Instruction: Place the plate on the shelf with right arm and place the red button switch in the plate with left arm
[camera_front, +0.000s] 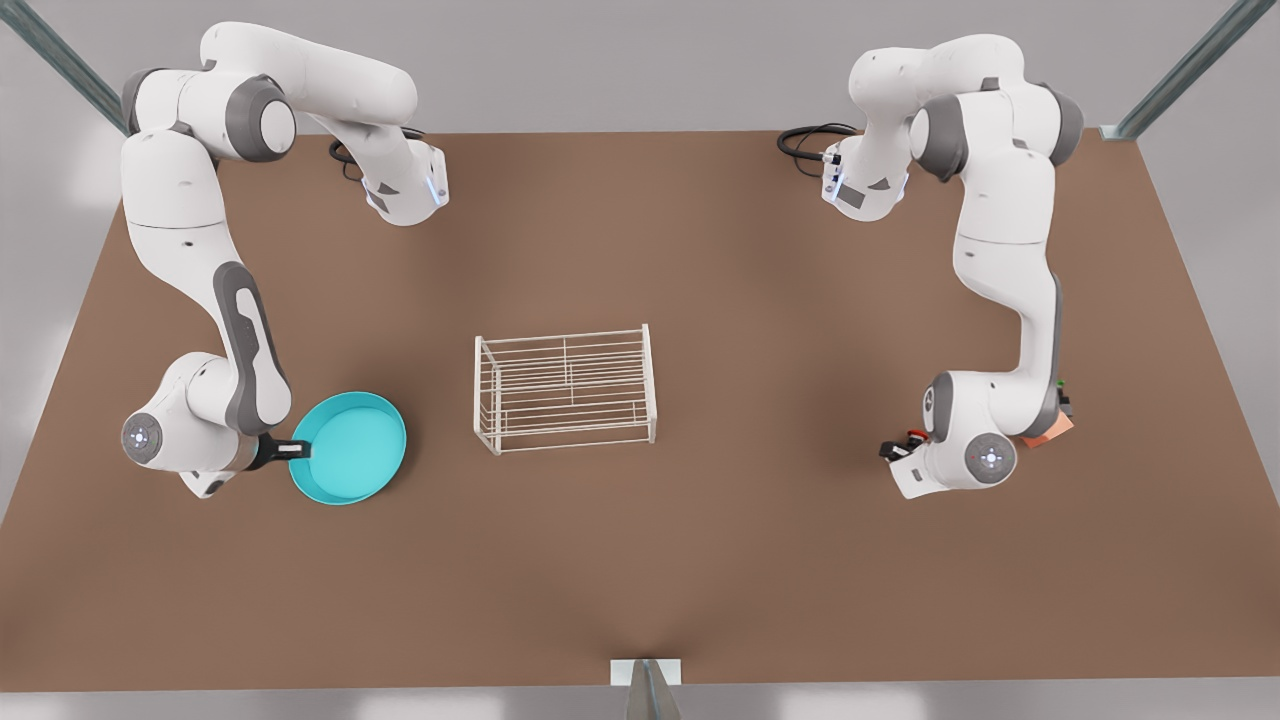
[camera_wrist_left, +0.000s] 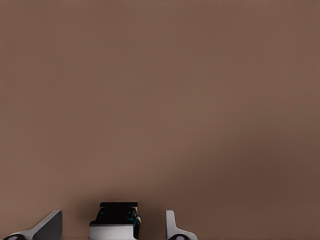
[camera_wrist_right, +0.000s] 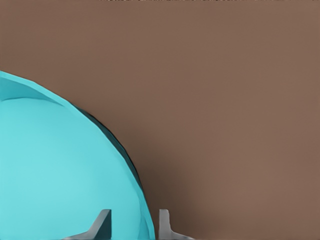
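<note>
1. The right gripper (camera_front: 296, 449) sits at the front view's left, at the near edge of the turquoise plate (camera_front: 352, 447). In the right wrist view its fingertips (camera_wrist_right: 102, 222) straddle the plate's rim (camera_wrist_right: 146, 210), one inside the dish and one outside; they are not yet clamped on the rim, with a clear gap between it and the inner finger.
2. The plate appears to lie on the brown table (camera_front: 640, 560), or barely above it, well apart from the white wire shelf (camera_front: 565, 388) at the table's middle.
3. The left gripper (camera_front: 898, 452) is at the front view's right, low over the table. In the left wrist view its fingers (camera_wrist_left: 50, 226) stand apart around the switch's black body (camera_wrist_left: 117, 212), not touching it.
4. In the front view the red button switch (camera_front: 914, 436) peeks out beside that wrist. An orange cube (camera_front: 1050, 430) and a green-topped item (camera_front: 1062, 383) lie just beyond the arm.
5. Step in hand, as I judge it: both arms are at the grasp stage, the plate not yet clamped, the switch not yet pinched.
6. Next, the right arm needs to close on the rim, lift the plate level, carry it over the shelf's top bars and set it flat. The left fingers need to close on the switch, then wait until the plate rests there.
</note>
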